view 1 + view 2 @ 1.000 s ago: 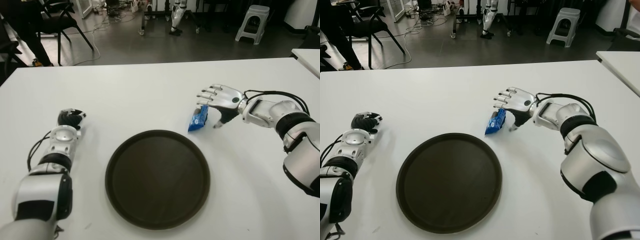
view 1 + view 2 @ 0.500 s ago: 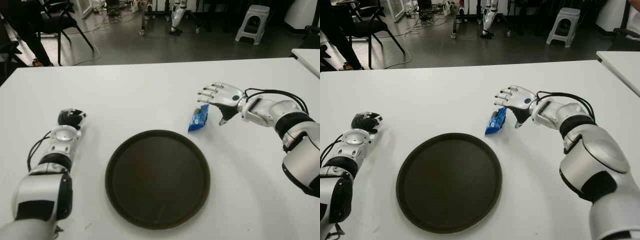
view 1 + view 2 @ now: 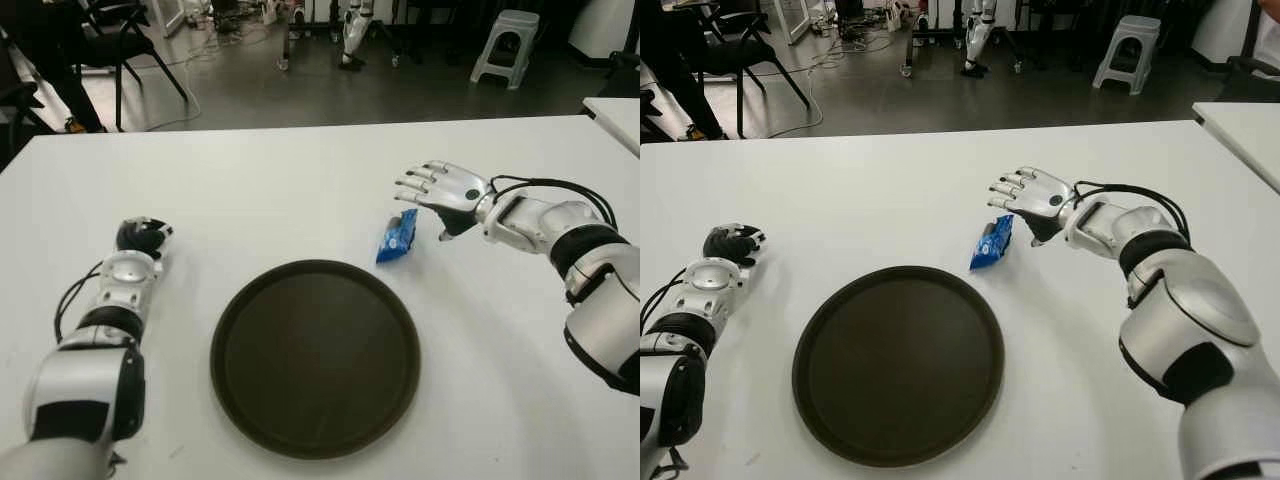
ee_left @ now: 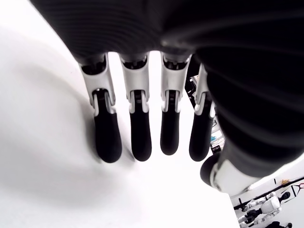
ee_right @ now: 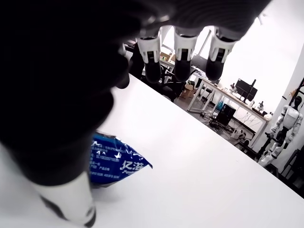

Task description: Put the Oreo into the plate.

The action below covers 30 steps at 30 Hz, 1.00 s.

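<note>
The Oreo, a small blue packet (image 3: 397, 236), lies on the white table (image 3: 300, 190) just beyond the far right rim of a round dark brown plate (image 3: 314, 356). My right hand (image 3: 440, 192) hovers above and slightly right of the packet, fingers spread and palm down, holding nothing. In the right wrist view the Oreo packet (image 5: 110, 160) shows below the spread fingers (image 5: 183, 51). My left hand (image 3: 140, 236) shows at the left of the table, left of the plate; its wrist view shows straight fingers (image 4: 137, 128) over bare table, holding nothing.
Another white table corner (image 3: 615, 110) shows at the far right. Beyond the table's far edge are a white stool (image 3: 505, 45), black chairs (image 3: 110, 40) and cables on a grey floor.
My right hand has risen off the table beside the Oreo packet and drawn slightly right. The packet, the plate and my left hand have not moved.
</note>
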{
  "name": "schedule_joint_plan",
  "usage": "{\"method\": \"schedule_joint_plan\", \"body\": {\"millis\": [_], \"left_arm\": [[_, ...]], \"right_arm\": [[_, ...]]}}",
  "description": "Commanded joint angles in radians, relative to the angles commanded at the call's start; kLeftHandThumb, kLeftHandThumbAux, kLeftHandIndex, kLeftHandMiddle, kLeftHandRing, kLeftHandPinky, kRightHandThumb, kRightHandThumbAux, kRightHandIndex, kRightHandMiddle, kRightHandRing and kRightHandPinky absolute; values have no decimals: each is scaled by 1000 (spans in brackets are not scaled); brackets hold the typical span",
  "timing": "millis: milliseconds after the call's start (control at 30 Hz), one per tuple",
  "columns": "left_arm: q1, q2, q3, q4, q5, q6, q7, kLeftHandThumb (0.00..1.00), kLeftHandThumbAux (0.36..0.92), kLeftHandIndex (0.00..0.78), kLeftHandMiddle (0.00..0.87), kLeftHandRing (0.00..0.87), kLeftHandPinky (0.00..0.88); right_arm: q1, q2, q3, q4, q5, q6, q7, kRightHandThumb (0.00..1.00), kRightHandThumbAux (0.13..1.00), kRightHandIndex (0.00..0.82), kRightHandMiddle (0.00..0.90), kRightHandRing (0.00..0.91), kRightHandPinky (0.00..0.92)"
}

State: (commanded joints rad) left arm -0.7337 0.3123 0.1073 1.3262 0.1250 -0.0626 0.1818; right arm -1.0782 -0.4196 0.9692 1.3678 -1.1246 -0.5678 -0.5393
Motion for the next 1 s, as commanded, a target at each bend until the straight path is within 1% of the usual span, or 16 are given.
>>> {"method": "schedule_joint_plan", "body": {"millis": [33, 100, 267, 400, 533, 600, 633, 733, 800, 1000], "left_arm": [[0, 0, 2, 0, -3, -1, -2, 687, 716, 415, 342, 327, 250], [0, 0, 5, 0, -5, -1, -4, 688, 716, 416, 320, 295, 207], [-3, -2, 6, 0, -4, 5, -1, 689, 716, 415, 309, 281, 194], [-4, -3, 7, 0, -3, 6, -1, 689, 716, 415, 316, 292, 212], [-4, -4, 6, -1, -2, 7, 0, 689, 716, 416, 323, 308, 239], [-4, -4, 5, -1, -1, 7, 0, 689, 717, 416, 311, 297, 230], [-4, -4, 5, -1, -1, 7, 0, 689, 717, 415, 311, 298, 233], [-4, -4, 5, -1, -1, 6, -1, 687, 718, 414, 312, 304, 234], [-3, -5, 5, -1, -1, 4, -2, 686, 718, 414, 326, 319, 249], [-2, -5, 7, -2, -3, -1, -4, 686, 718, 413, 405, 392, 323]], "right_arm": [[1, 0, -2, 0, 3, -4, -1, 108, 820, 0, 0, 0, 0], [2, -1, -6, 0, 7, -11, -1, 109, 825, 0, 0, 0, 0], [0, -2, -11, 1, 14, -27, 14, 87, 825, 0, 0, 0, 0], [-2, -2, -9, 1, 10, -31, 12, 76, 826, 0, 0, 0, 0], [-4, 0, -6, 1, 7, -33, 12, 87, 828, 0, 0, 0, 0], [-3, 3, -8, 1, 10, -37, 17, 71, 830, 0, 0, 0, 0], [-3, 4, -10, 1, 12, -39, 20, 48, 834, 0, 0, 0, 0], [-1, 6, -16, 1, 21, -49, 35, 20, 831, 0, 0, 0, 0], [-1, 7, -18, 1, 23, -55, 43, 8, 827, 0, 0, 0, 0], [4, 16, -10, 0, 15, -64, 48, 0, 814, 0, 0, 0, 0]]}}
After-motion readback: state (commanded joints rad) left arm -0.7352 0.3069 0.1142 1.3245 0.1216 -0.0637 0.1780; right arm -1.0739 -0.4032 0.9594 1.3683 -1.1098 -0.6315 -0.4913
